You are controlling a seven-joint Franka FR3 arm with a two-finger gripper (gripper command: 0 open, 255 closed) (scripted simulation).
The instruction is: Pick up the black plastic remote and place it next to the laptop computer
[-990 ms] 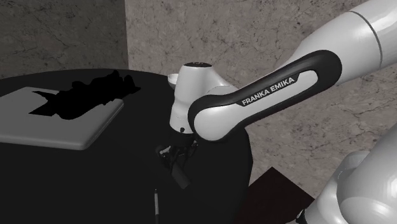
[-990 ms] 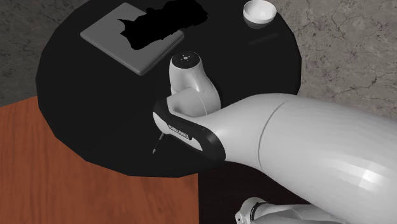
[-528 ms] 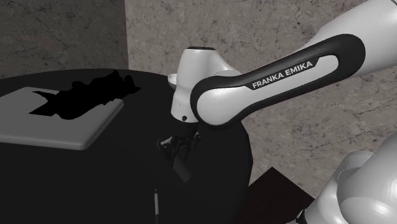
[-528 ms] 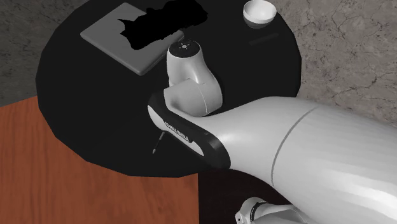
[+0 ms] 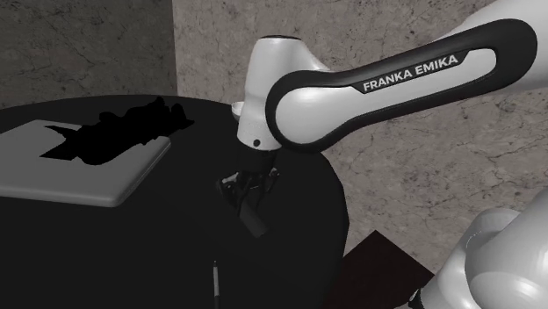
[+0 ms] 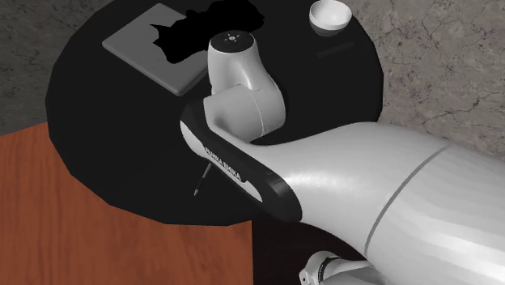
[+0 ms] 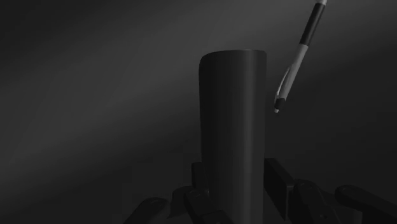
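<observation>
Over on the left of the shoulder view sat the laptop, a grey slab on the round black bench, with a jagged black area where its screen should've been. Lower down and just left of centre, a pen lay near the bench's front edge.

Pretty much dead centre was the tool, and it had the remote pinched between its fingers, so the grab looked done to me. It was held by one end. The long axis ran straight on past the fingertips, hanging down and leaning a bit toward the lower right of the frame. Couldn't tell if the low end was clear of the bench, it was black on black.

So the thing that mattered was that the laptop lay well apart from the tool, off to the left and slightly up, with a strip of bare bench between its right edge and the remote. My guess is the carry had to go leftward. With the remote dangling lengthwise underneath, I'd want some height first so the low end wouldn't drag or clip the laptop's edge.
</observation>
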